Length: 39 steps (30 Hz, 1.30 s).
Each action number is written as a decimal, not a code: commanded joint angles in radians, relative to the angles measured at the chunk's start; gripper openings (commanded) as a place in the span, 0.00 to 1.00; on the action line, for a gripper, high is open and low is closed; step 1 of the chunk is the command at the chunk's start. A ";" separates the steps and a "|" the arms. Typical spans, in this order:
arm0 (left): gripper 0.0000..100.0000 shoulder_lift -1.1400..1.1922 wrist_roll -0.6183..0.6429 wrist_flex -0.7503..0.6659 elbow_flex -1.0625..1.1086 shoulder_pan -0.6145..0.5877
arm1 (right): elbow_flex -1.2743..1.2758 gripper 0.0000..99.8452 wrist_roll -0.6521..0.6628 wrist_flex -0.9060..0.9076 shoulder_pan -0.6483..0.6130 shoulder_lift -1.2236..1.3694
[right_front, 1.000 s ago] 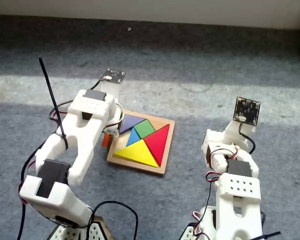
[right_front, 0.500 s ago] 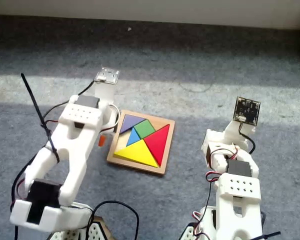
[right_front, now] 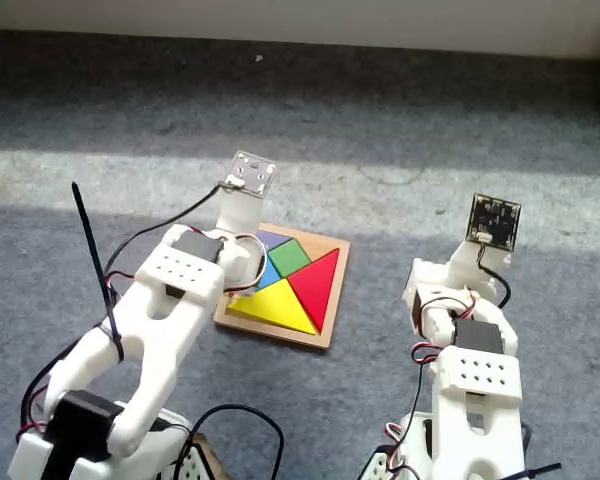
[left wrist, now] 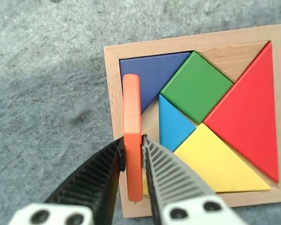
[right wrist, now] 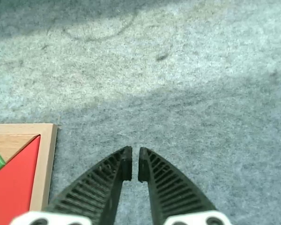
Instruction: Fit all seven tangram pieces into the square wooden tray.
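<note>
The left jaws are clamped on the orange piece (left wrist: 132, 140), one ribbed finger (left wrist: 100, 176) on each flat face. The piece stands on edge between them, its thin side facing the wrist camera. It hangs over the tray (left wrist: 113, 93) just inside the rim nearest the left edge of the desk. Whether its lower edge touches the wood cannot be told.

Beside the orange piece a strip of bare tray floor (left wrist: 151, 121) shows between the dark blue triangle (left wrist: 150, 75) and the yellow triangle (left wrist: 220, 161). The light blue triangle (left wrist: 174, 124) lies next to that strip, touching the green square (left wrist: 196, 86). The red triangle (left wrist: 250, 117) fills the side of the tray nearest the right edge of the desk and meets the yellow triangle along one long edge. A second bare patch of wood (left wrist: 229, 54) sits in the far corner, between the green square and the red triangle.

In the high view the left arm (right_front: 170, 300) leans in over the tray's far left corner. The tray lies flat on the grey felt desk (right_front: 400, 150), around the middle, well in from the far edge.

The right jaws are all but together, a thin slit between the tips and nothing held. They hang over bare felt, near the tray's far right corner but apart from it. The right arm (right_front: 470, 370) stands folded toward the near right of the desk.
</note>
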 commanded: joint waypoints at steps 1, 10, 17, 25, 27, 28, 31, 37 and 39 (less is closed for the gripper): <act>0.00 0.027 0.023 -0.044 -0.013 0.041 | -0.005 0.04 0.011 -0.027 -0.010 -0.022; 0.17 0.041 0.029 -0.043 -0.013 0.067 | -0.005 0.04 0.011 -0.027 -0.010 -0.022; 0.19 0.039 0.051 -0.041 -0.013 0.056 | -0.005 0.04 0.011 -0.027 -0.010 -0.021; 0.19 0.042 0.051 -0.040 -0.033 -0.010 | -0.005 0.04 0.011 -0.027 -0.010 -0.021; 0.19 0.047 0.051 -0.040 -0.035 0.001 | -0.005 0.04 0.011 -0.027 -0.010 -0.021; 0.19 0.047 0.049 -0.040 -0.035 0.013 | -0.005 0.04 0.011 -0.027 -0.010 -0.021; 0.20 0.048 0.048 -0.040 -0.035 0.047 | -0.005 0.04 0.011 -0.027 -0.010 -0.021; 0.19 0.062 0.009 -0.044 -0.035 0.056 | -0.005 0.04 0.011 -0.027 -0.010 -0.021; 0.19 0.105 0.009 -0.043 -0.054 0.058 | -0.005 0.04 0.011 -0.027 -0.010 -0.019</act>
